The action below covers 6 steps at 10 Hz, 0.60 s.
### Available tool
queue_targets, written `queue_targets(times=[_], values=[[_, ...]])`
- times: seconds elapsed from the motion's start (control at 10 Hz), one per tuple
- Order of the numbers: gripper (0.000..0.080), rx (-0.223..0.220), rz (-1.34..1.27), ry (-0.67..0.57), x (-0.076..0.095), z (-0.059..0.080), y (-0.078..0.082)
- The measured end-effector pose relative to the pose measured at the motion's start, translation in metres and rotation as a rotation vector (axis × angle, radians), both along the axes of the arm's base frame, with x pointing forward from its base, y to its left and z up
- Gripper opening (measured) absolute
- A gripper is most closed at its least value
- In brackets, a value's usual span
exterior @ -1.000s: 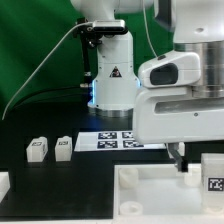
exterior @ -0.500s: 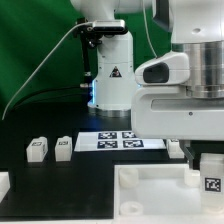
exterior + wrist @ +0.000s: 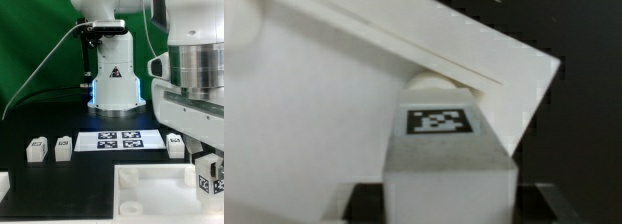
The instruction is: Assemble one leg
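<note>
My gripper is shut on a leg, a small white block with a black-and-white tag, at the exterior view's right edge. It holds the leg at the near right corner of the large white rimmed panel. In the wrist view the leg stands between my dark fingers with its tip at the panel's corner rim; whether it touches is unclear. My gripper clasps its upper end. Three more legs lie on the black table: two at the left, one near my arm.
The marker board lies flat behind the panel. The robot's base stands at the back centre. Another white part shows at the left edge. A green curtain hangs behind.
The wrist has turned and the arm's bulk has shifted to the exterior view's right, uncovering the leg beside it. The held leg has moved slightly left at the panel's corner.
</note>
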<state>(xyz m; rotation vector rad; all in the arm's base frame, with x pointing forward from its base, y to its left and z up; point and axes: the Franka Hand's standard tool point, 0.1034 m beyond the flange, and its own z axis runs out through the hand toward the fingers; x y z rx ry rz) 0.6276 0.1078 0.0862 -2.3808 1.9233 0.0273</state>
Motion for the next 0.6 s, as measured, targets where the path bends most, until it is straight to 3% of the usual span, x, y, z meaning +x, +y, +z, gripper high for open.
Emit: queue_targets(times=[0.1,0.4,0.6], values=[[0.0293,0.012,-0.163,-0.004,-0.0019,0.0000,0.0016],[0.0294,0.010,-0.196,-0.001,-0.0023,-0.0005,0.0026],[0.0578,0.007,-0.130,-0.005,-0.0028,-0.0017,0.0027]])
